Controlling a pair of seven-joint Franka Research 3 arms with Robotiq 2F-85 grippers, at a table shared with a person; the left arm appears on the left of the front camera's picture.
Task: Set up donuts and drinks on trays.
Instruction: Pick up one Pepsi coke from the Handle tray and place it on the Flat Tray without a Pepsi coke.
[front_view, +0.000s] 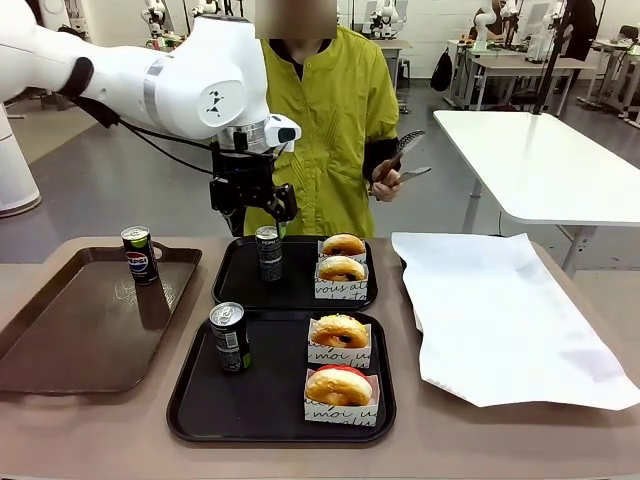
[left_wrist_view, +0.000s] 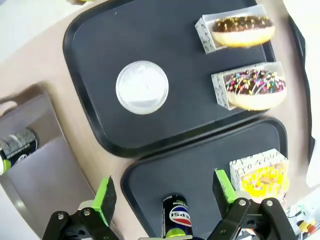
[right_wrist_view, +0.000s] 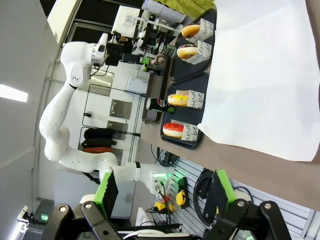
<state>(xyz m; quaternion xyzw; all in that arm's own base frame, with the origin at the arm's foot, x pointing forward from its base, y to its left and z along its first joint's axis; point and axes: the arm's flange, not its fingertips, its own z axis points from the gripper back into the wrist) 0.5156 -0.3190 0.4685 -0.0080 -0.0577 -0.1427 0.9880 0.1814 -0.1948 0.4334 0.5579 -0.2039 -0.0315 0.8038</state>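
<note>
Two black trays lie mid-table. The far tray (front_view: 240, 275) (left_wrist_view: 165, 45) carries a can (front_view: 268, 252) (left_wrist_view: 142, 87) and two chocolate-iced donuts (front_view: 342, 268) (left_wrist_view: 256, 89) in white paper holders. On the near tray (front_view: 270, 390) (left_wrist_view: 200, 170) stand a can (front_view: 230, 337) (left_wrist_view: 175, 220), a yellow-iced donut (front_view: 339, 331) (left_wrist_view: 262, 177) and a red-iced donut (front_view: 338, 386). My left gripper (front_view: 258, 212) (left_wrist_view: 165, 195) hangs open above the far tray's can, holding nothing. My right gripper (right_wrist_view: 164, 192) is open and empty, off the table's side.
A brown tray (front_view: 70, 330) (left_wrist_view: 45, 170) at the left holds a Pepsi can (front_view: 139, 254) (left_wrist_view: 17, 147). A white paper sheet (front_view: 500, 310) (right_wrist_view: 260, 75) covers the table's right side. A person in a yellow-green top stands across the table holding tongs (front_view: 400, 160).
</note>
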